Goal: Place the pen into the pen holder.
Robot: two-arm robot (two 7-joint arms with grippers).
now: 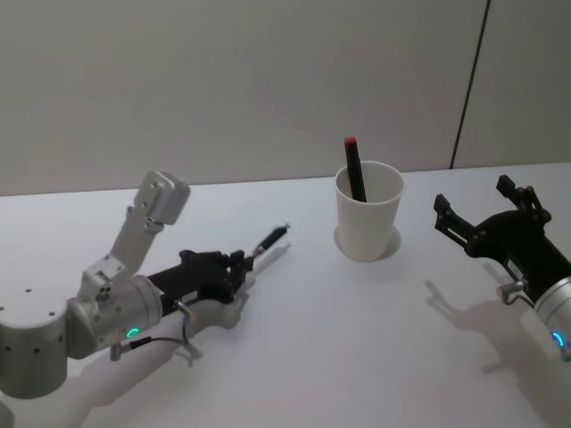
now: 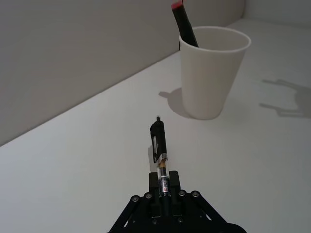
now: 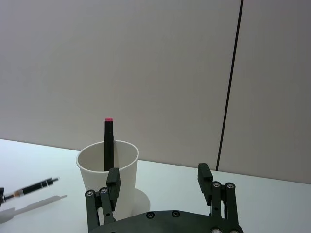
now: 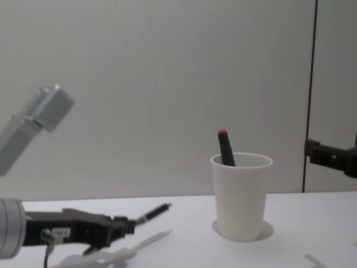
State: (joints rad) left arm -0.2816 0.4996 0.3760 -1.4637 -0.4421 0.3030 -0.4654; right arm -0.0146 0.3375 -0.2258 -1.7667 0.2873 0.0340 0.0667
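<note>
Fingers (image 2: 176, 181) of left gripper (image 2: 165, 187) clamping pen (image 2: 158, 141), pen holder (image 2: 211, 82) ahead, right gripper (image 1: 474, 194) parked

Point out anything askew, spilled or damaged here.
Nothing stands out. The cup stands upright with a red-tipped marker leaning inside; the left hand grips the pen, aimed at the cup; the right hand hangs open beside it.

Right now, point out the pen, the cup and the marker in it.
pen (image 2: 157, 141): left wrist view, clip end, in left gripper (image 2: 164, 180).
cup (image 1: 368, 225): head view, outer wall.
marker (image 4: 226, 149): chest view, black barrel.
</note>
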